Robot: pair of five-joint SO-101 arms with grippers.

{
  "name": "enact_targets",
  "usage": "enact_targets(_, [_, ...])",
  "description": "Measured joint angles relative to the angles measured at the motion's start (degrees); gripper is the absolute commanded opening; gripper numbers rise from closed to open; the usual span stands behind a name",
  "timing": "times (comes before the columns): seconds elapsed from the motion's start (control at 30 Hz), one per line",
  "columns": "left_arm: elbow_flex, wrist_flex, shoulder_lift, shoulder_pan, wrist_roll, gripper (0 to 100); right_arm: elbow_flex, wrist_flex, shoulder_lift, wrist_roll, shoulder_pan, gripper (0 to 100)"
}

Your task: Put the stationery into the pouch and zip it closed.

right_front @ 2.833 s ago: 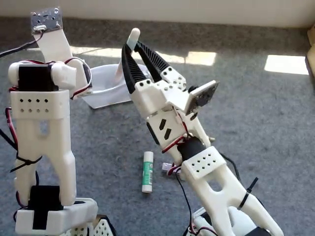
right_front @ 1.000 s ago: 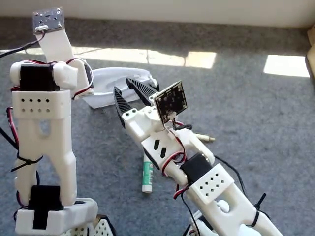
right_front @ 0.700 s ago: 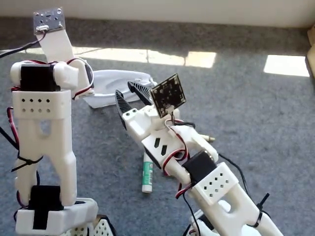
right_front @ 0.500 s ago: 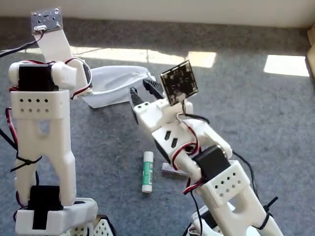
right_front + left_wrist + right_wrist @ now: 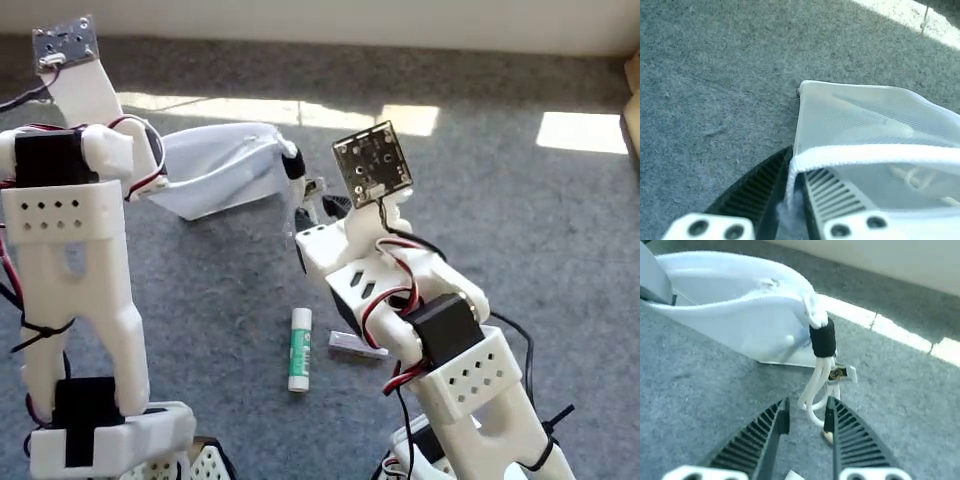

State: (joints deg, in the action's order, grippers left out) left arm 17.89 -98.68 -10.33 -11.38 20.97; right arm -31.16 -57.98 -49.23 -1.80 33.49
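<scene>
R claw has swung down from its raised pose & come in at the zip end. Jaws are narrow but apart, with the white pull cord hanging between the tips, not pinched yet. Just beyond the tips is the pouch, now lifted & drawn taut. At its far end, L claw is clamped on the mesh edge. Well behind R claw, glue stick & small flat item lie on carpet, so zipping looks premature.

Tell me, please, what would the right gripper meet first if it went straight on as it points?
Most likely the white cord loop hanging off the pouch; it dangles ahead of the right gripper, between its open fingers, though depth is unclear.
</scene>
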Motion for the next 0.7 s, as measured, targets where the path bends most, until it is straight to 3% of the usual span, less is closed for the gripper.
enact_targets(0.37, [0.0,0.0,0.0,-0.5,0.0,1,0.0,-7.0,0.0,-2.7,0.2,11.7])
enact_targets(0.5, [0.0,0.0,0.0,-0.5,0.0,1,0.0,-9.9,0.3,-4.7,3.3,11.7])
enact_targets(0.7, [0.0,0.0,0.0,-0.5,0.0,1,0.1,-10.9,9.8,-9.5,5.1,11.9])
